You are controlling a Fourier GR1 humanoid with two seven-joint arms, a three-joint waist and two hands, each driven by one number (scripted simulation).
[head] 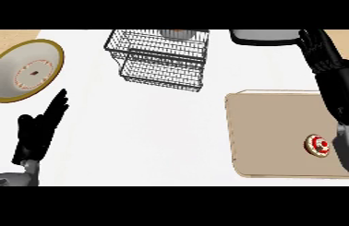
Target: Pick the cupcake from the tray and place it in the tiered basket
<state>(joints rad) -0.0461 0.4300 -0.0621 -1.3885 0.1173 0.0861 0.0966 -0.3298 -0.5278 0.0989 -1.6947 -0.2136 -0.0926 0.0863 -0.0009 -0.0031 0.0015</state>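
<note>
The cupcake [317, 145] sits on the tan tray [273, 133] at the right side of the white counter [164, 137], close to the tray's right end and toward its near edge; seen from above, it shows a pale round top with a red centre. The right hand [320, 52] is at the upper right, well beyond the tray, with its fingers [315, 41] straight and spread, pointing away toward the far edge of the counter; they curl round nothing and hold nothing. Its dark arm runs down the right edge of the view and passes just beside the cupcake, and whether it touches the cupcake cannot be told. Just left of the fingertips lies a grey, dark-rimmed object [262, 36], cut off by the top of the view. The left hand [37, 128] rests at the lower left, open, fingers straight and pointing up and to the right, with nothing in it. The wire tiered basket [160, 59] stands at the far middle of the counter, well apart from the tray, and something round and orange-brown [177, 32] shows in its upper part. A gold-rimmed plate [27, 70] lies at the far left, beside the basket but not touching it.
</note>
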